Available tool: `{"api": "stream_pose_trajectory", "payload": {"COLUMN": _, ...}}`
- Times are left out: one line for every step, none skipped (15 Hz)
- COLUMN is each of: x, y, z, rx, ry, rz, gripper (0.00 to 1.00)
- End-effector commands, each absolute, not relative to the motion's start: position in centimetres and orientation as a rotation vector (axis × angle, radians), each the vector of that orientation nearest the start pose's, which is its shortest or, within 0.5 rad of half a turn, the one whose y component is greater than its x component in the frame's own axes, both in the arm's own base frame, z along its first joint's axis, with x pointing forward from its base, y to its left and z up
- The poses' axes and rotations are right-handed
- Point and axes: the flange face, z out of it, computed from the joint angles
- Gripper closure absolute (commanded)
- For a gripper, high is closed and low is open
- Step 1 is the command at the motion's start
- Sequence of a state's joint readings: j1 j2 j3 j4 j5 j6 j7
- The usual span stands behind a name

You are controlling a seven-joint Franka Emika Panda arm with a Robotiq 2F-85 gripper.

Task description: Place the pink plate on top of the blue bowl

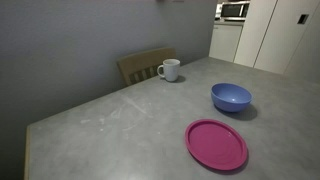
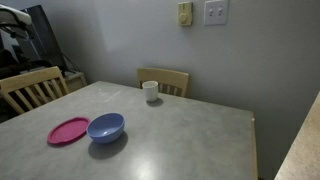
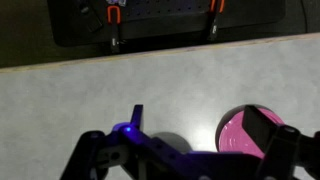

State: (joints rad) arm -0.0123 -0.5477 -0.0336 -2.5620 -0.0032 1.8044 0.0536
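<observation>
The bowl (image 1: 231, 97) stands upright on the grey table (image 1: 110, 125), and its inside is bare. The plate (image 1: 217, 144) lies flat on the table near the bowl, on the side closer to the camera in this exterior view. A small strip of table shows between them, so they do not touch. In an exterior view the plate (image 2: 69, 131) looks just beside the bowl (image 2: 106, 127), and there I cannot tell if the rims meet.

A white mug (image 1: 170, 69) stands upright well apart from the bowl, towards the far edge of the table. A wooden chair (image 1: 147, 64) is behind the mug, farther from the bowl.

The gripper (image 3: 200, 120) shows only in the wrist view. Its fingers (image 3: 137, 115) are spread wide and hold nothing. It hangs above the table top. The plate (image 3: 240, 135) shows there partly, with one finger covering its edge. The bowl is not seen in this view.
</observation>
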Motion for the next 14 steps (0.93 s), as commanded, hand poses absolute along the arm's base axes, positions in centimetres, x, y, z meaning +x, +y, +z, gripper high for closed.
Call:
{"api": "stream_pose_trajectory", "payload": {"x": 35.2, "y": -1.7, "z": 43.3, "rx": -3.108, "ry": 0.142, "rz": 0.329, "gripper": 0.0}}
{"api": "stream_pose_trajectory", "payload": {"x": 35.4, "y": -1.6, "z": 42.8, "rx": -3.104, "ry": 0.14, "rz": 0.324, "gripper": 0.0}}
{"api": "stream_pose_trajectory", "payload": {"x": 35.7, "y": -1.5, "z": 42.5, "rx": -3.095, "ry": 0.133, "rz": 0.324, "gripper": 0.0}}
{"api": "stream_pose_trajectory", "payload": {"x": 36.3, "y": -1.3, "z": 42.0, "rx": -3.085, "ry": 0.112, "rz": 0.315, "gripper": 0.0}}
{"api": "stream_pose_trajectory", "payload": {"x": 36.9, "y": -0.9, "z": 41.4, "rx": -3.078, "ry": 0.093, "rz": 0.312, "gripper": 0.0}}
{"api": "stream_pose_trajectory", "payload": {"x": 37.7, "y": -0.4, "z": 40.9, "rx": -3.071, "ry": 0.08, "rz": 0.309, "gripper": 0.0}}
{"api": "stream_pose_trajectory", "payload": {"x": 38.5, "y": 0.2, "z": 40.2, "rx": -3.058, "ry": 0.064, "rz": 0.302, "gripper": 0.0}}
{"api": "stream_pose_trajectory", "payload": {"x": 39.4, "y": 1.0, "z": 39.4, "rx": -3.042, "ry": 0.049, "rz": 0.288, "gripper": 0.0}}
{"api": "stream_pose_trajectory", "payload": {"x": 40.2, "y": 1.8, "z": 38.7, "rx": -3.029, "ry": 0.034, "rz": 0.277, "gripper": 0.0}}
{"api": "stream_pose_trajectory", "payload": {"x": 41.1, "y": 2.9, "z": 37.8, "rx": -3.012, "ry": 0.023, "rz": 0.264, "gripper": 0.0}}
{"api": "stream_pose_trajectory", "payload": {"x": 41.9, "y": 3.9, "z": 36.9, "rx": -2.999, "ry": 0.007, "rz": 0.261, "gripper": 0.0}}
{"api": "stream_pose_trajectory", "payload": {"x": 42.7, "y": 5.2, "z": 36.0, "rx": -2.985, "ry": -0.002, "rz": 0.25, "gripper": 0.0}}
{"api": "stream_pose_trajectory", "payload": {"x": 43.4, "y": 6.2, "z": 35.1, "rx": -2.971, "ry": -0.007, "rz": 0.24, "gripper": 0.0}}
{"api": "stream_pose_trajectory", "payload": {"x": 43.9, "y": 7.7, "z": 34.2, "rx": -2.951, "ry": -0.009, "rz": 0.23, "gripper": 0.0}}
